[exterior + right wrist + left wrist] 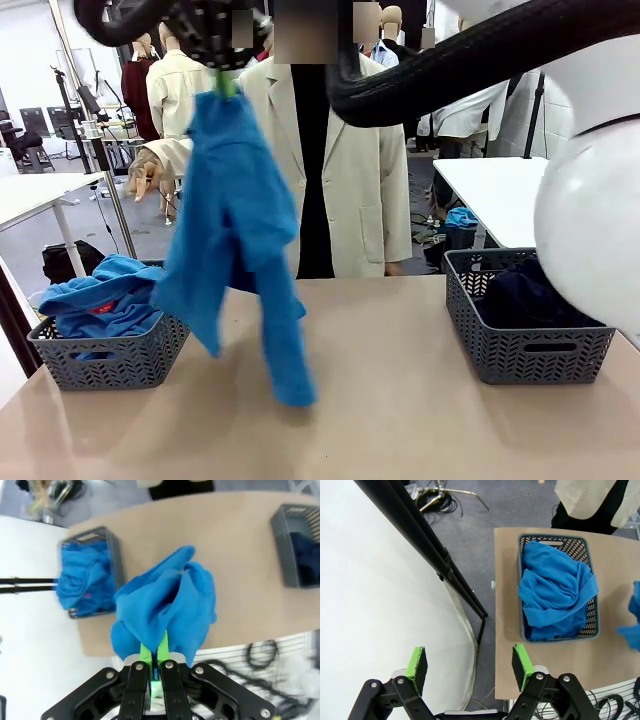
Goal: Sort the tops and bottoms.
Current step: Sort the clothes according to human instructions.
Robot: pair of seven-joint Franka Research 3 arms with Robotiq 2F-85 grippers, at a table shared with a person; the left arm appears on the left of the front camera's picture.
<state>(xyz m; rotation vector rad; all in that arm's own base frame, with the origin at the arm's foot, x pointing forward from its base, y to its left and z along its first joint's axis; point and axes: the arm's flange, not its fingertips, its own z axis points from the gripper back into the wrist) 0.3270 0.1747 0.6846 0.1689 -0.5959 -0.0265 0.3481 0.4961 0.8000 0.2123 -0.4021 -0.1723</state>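
Observation:
A bright blue top [235,230] hangs high over the table's left-middle, its lowest sleeve just above the tabletop. My right gripper [225,85] is shut on its upper edge; the right wrist view shows the green pads of that gripper [152,652] pinching the bunched top [165,605]. More blue tops [105,295] fill the grey basket [110,365] at the left. Dark bottoms [525,295] lie in the grey basket [520,350] at the right. My left gripper [469,655] stands open and holds nothing, high above the table's left end, beside the basket [555,539] of tops [555,590].
A person in a cream coat [350,170] stands at the far edge of the table, behind the hanging top. The wooden tabletop [400,400] lies bare between the two baskets. A white panel with a black frame [420,545] stands off the table's left end.

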